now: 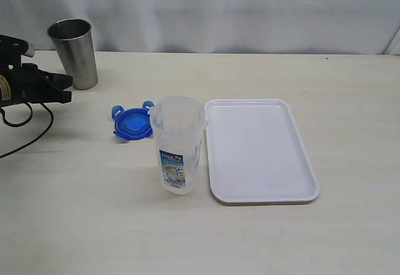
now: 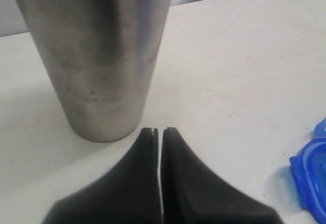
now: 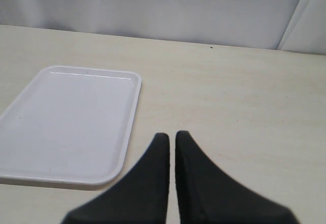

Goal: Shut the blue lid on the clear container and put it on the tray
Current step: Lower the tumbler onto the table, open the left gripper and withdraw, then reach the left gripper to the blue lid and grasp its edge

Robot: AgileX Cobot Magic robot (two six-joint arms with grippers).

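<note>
Outside, the lid (image 1: 131, 124) is lying on the table (image 1: 94, 212) beside the open container (image 1: 179, 145), which is standing just beside the tray (image 1: 261, 150). My left gripper (image 1: 65, 94) is hovering near the cup (image 1: 74, 53). The left wrist is showing its fingers together, empty, the cup close ahead. The right wrist is showing my right gripper (image 3: 171, 136) nearly together, empty, facing bare table, the tray off to its left. I am judging the lid-fetching step barely begun, calling next for opening the left and reaching for the lid.

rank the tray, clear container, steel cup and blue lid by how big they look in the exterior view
1. tray
2. clear container
3. steel cup, farther back, so container versus cup is unsure
4. blue lid, partly hidden
</note>
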